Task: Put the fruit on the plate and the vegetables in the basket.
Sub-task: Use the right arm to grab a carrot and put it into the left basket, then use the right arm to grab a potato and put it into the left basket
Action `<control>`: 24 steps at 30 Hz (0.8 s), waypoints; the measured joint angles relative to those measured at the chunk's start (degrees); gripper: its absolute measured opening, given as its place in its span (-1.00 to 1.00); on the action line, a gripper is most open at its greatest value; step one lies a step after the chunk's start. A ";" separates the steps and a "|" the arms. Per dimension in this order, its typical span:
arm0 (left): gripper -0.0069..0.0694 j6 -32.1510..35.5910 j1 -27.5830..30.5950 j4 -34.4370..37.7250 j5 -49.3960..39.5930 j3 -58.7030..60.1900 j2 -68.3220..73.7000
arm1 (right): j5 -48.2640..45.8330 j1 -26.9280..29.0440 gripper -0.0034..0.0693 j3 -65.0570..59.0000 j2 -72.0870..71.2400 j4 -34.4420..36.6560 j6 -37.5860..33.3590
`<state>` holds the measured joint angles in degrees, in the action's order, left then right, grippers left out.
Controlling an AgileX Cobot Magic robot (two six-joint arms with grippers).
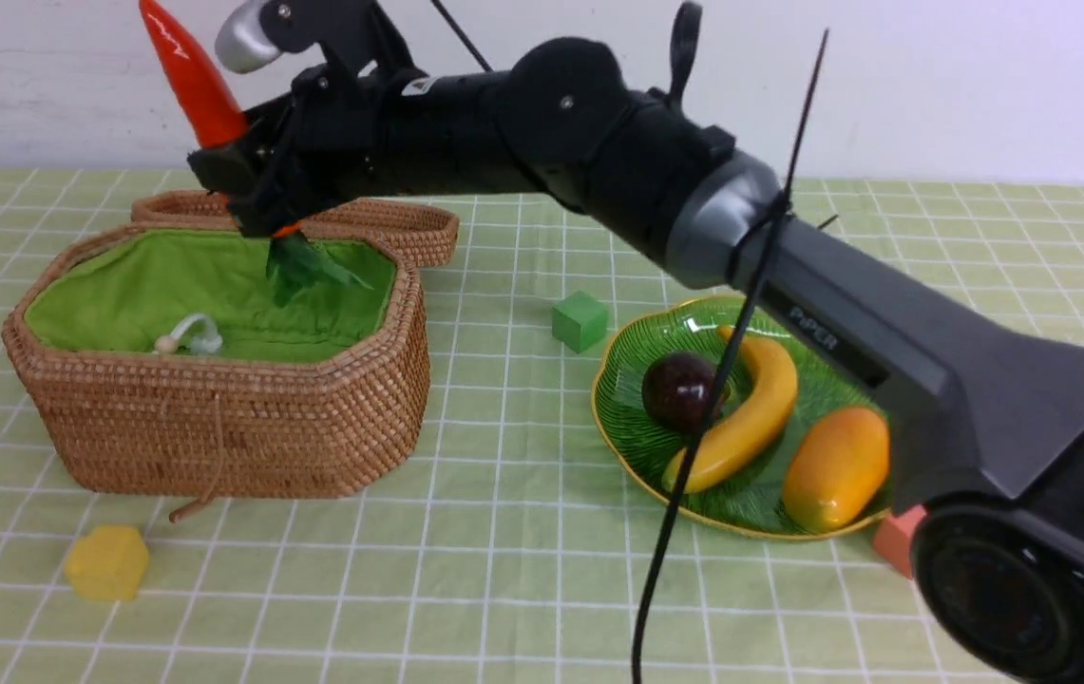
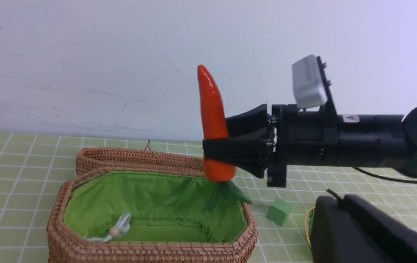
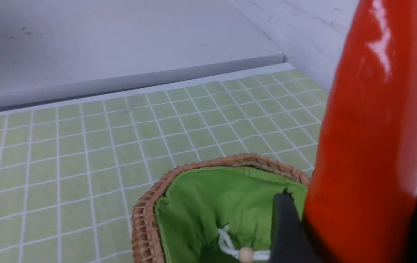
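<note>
The right gripper [image 1: 242, 185] is clamped on the carrot [image 1: 190, 81], leaves down, above the basket [image 1: 218, 418] near its rim. Let go here, it may topple out.

The right arm [image 1: 599, 133] lay stretched across from the right, barring the air over the green block [image 1: 580, 321] and the plate's [image 1: 622, 418] far edge. The right hand [image 1: 242, 190] and the upright carrot [image 1: 190, 81] filled the space above the basket's [image 1: 218, 427] far side. The rest of its mouth stood open (only a beaded cord [image 1: 190, 334] lay by the front wall). The lid [image 1: 408, 228] lay flat behind. The counter [image 1: 503, 532] between basket and plate was bare but for the green block; a yellow block [image 1: 107, 562] sat front left.
</note>
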<state>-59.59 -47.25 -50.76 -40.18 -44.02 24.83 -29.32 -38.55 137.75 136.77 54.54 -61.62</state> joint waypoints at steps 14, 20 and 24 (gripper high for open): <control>-0.80 7.07 0.00 8.69 -0.41 0.00 0.00 | -17.18 0.72 0.77 0.64 -4.05 -17.75 19.82; -0.80 24.64 0.00 26.63 -0.42 0.00 0.00 | -39.44 1.49 -0.05 0.83 -14.77 -41.48 42.94; -0.80 36.26 0.00 38.93 -0.44 0.00 0.00 | -42.36 1.66 -0.65 -0.36 -19.63 -50.29 49.19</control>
<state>-23.33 -47.25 -11.84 -40.62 -44.02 24.83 -71.68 -36.88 137.40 117.14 4.25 -12.43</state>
